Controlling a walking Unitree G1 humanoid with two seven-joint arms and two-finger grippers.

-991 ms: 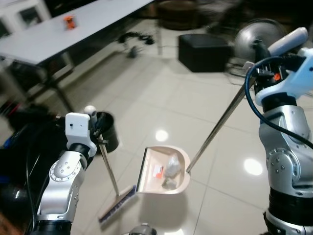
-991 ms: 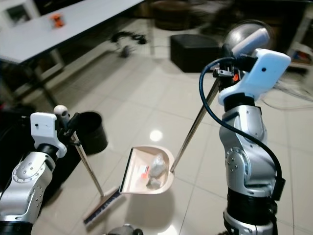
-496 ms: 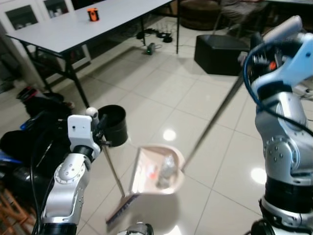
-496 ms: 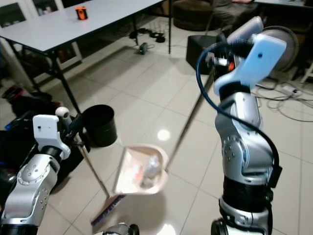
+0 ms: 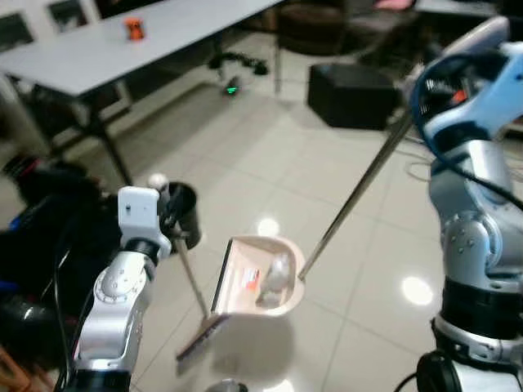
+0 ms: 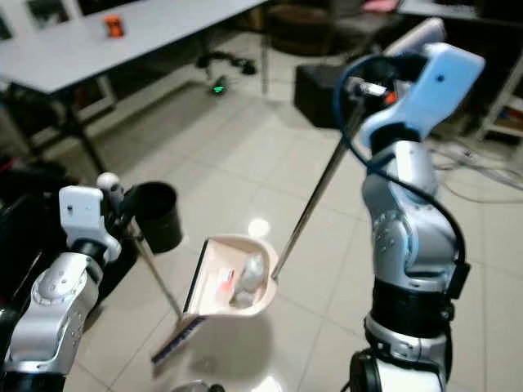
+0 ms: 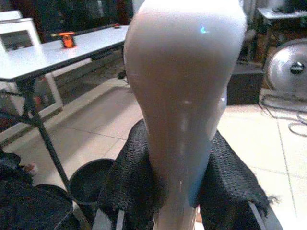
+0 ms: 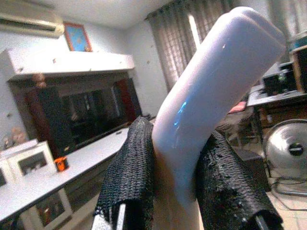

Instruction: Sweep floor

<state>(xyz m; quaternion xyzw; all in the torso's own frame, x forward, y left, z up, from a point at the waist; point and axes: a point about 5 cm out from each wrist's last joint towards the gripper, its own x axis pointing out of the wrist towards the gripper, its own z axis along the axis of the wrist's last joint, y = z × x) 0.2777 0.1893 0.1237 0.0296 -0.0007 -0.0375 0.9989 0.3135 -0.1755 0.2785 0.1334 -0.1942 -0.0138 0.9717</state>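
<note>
My left gripper [image 5: 167, 214] is shut on the top of a small broom's handle [image 7: 182, 96]; its brush [image 5: 200, 337] rests on the tiled floor. My right gripper [image 6: 359, 86] is shut on the white grip [image 8: 206, 100] of a long metal dustpan handle [image 5: 355, 200]. The beige dustpan [image 5: 253, 278] hangs tilted just above the floor, beside the brush, with crumpled litter [image 5: 276, 273] and a red-marked scrap [image 5: 248, 280] in it. A black bin [image 5: 181, 214] stands on the floor right behind my left gripper.
A grey table [image 5: 106, 49] with an orange object [image 5: 132, 29] on it stands at the far left. Dark bags [image 5: 41, 212] lie at the left. A black box [image 5: 351, 94] and a fan [image 7: 288, 72] are behind. Cables [image 5: 233, 65] lie under the table.
The camera has shifted, so the whole scene sits differently in the picture. Both grippers keep their hold; the dustpan still hangs beside the brush with the litter in it.
</note>
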